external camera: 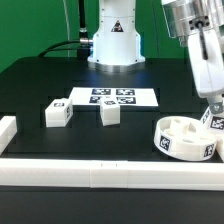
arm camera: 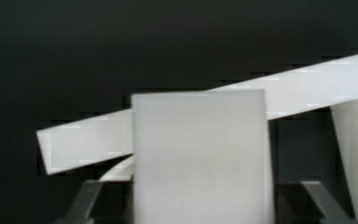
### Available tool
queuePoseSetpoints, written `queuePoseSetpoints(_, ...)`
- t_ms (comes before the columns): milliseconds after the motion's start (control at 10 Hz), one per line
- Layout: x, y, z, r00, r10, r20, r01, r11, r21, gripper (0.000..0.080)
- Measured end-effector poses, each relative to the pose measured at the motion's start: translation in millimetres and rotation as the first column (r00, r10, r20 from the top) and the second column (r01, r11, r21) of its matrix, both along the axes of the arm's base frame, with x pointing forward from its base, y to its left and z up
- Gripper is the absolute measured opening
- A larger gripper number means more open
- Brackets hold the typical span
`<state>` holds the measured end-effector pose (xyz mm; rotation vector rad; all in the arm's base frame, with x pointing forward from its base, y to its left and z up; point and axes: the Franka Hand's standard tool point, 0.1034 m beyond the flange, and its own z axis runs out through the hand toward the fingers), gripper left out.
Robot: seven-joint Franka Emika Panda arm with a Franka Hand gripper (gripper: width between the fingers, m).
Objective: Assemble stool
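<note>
The round white ring-like seat (external camera: 186,139) lies at the exterior view's front right, with tags on its wall. My gripper (external camera: 211,106) hangs just above the seat's far right rim and is shut on a white leg (external camera: 214,119) that shows a tag. In the wrist view the same leg (arm camera: 197,150) stands upright as a plain white block between my fingers (arm camera: 101,200), and my gripper (arm camera: 197,208) holds it above the dark table. Two more tagged legs (external camera: 57,113) (external camera: 110,112) lie apart on the table at centre left.
The marker board (external camera: 112,97) lies flat behind the two loose legs, in front of the robot base (external camera: 112,40). A long white rail (external camera: 100,176) runs along the front edge and a short one (external camera: 7,130) is at the left. In the wrist view a white band (arm camera: 300,85) crosses behind the leg.
</note>
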<state>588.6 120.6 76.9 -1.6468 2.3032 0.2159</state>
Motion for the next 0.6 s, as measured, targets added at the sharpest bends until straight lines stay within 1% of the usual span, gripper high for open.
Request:
queuePoseSetpoints(300, 0.9, 2.1, -0.2, 0.983, -0.179, -0.031, 0.18, 0.983, 0.042, 0.0343)
queuePoseSetpoints(500, 0.5, 2.5, -0.5, 0.973, -0.226, -0.048, 0.229, 0.972, 0.054, 0.0343)
queuePoseSetpoints(600, 0.3, 2.8, -0.7, 0.976, -0.214, -0.044, 0.216, 0.975, 0.052, 0.0422)
